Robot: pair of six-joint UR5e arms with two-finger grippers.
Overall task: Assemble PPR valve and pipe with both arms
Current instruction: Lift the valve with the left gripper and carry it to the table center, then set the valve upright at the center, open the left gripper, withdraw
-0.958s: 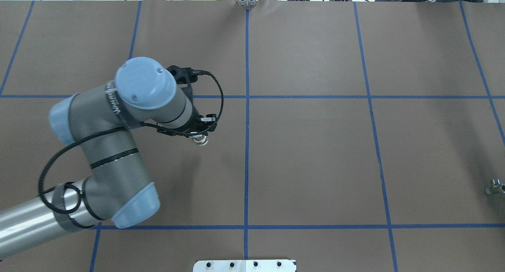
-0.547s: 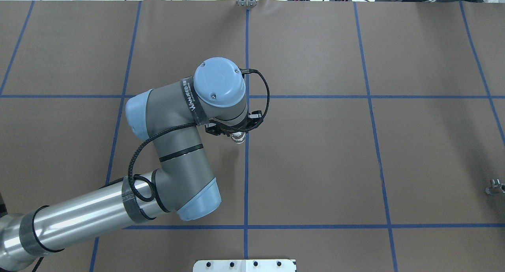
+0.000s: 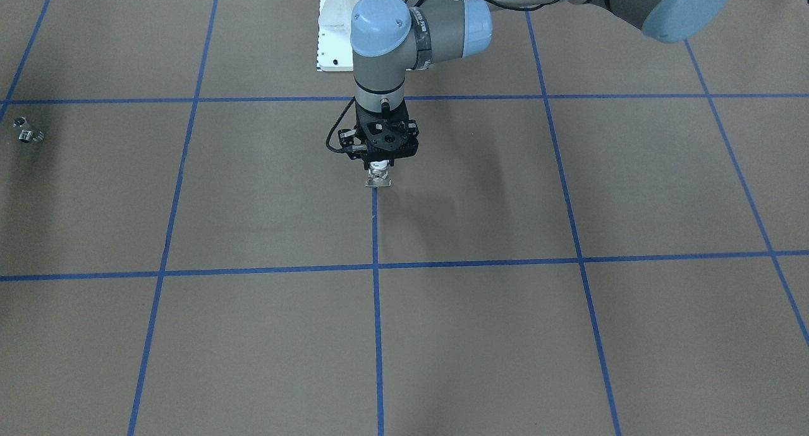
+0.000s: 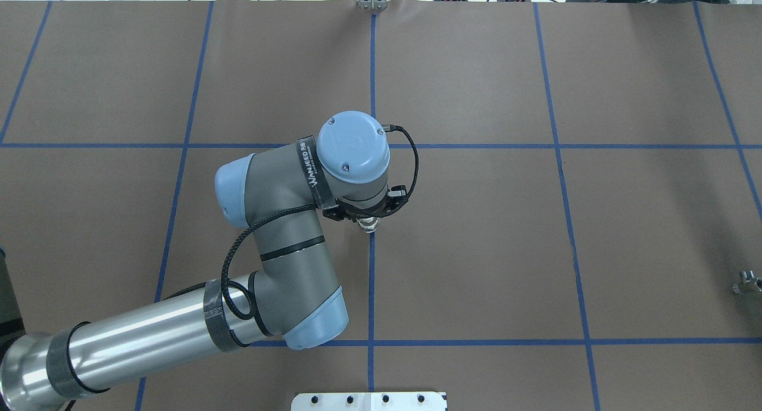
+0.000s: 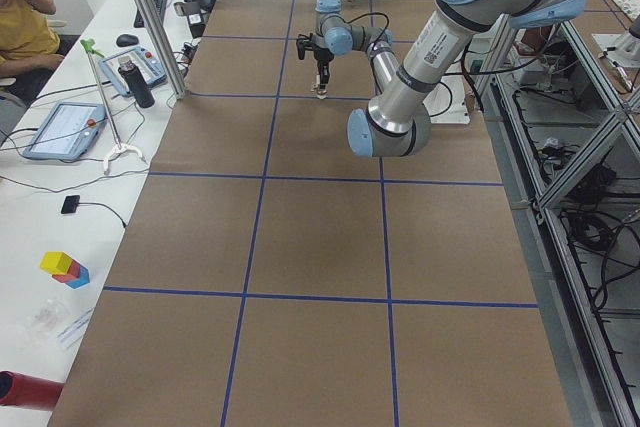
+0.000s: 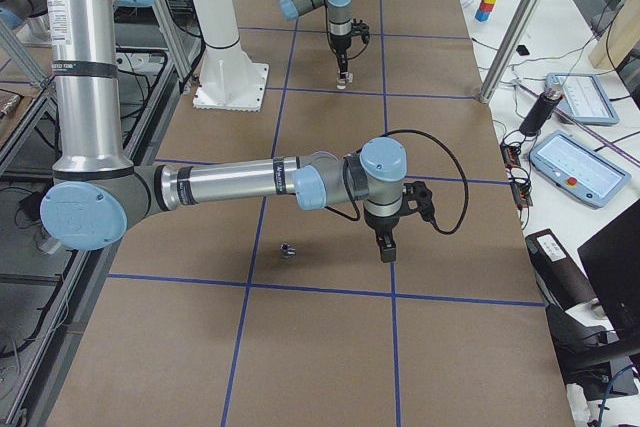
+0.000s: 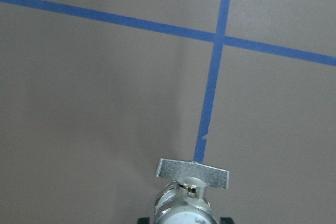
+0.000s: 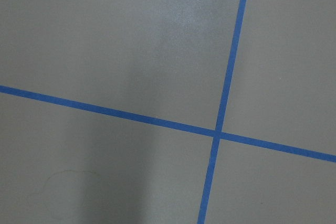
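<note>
- My left gripper [image 3: 378,165] is clamped on the valve [image 3: 378,174], its black fingers pinching the upper end where the white collar sits.
- The valve's long axis stands upright: collar up inside the fingers, silvery middle below them, flat foot [image 7: 192,174] sticking out sideways, toward the front camera.
- In the left wrist view the foot's bar runs crosswise to the blue tape line [image 4: 371,280] and sits right over it.
- The valve hangs low over the middle of the table, on that centre line, just on my side of the crossing of two tape lines. I cannot tell whether it touches the surface.
- The left wrist points straight down, and the arm reaches in from the table's left side.
- The pipe [image 4: 747,282] lies on the table far off to the right, well apart from the valve. It is too small for me to say which way it points.
- My right gripper [image 6: 386,252] hangs well above the table near the pipe, beside it and not touching. I only see it from the side camera, so I cannot tell how its fingers stand.
</note>
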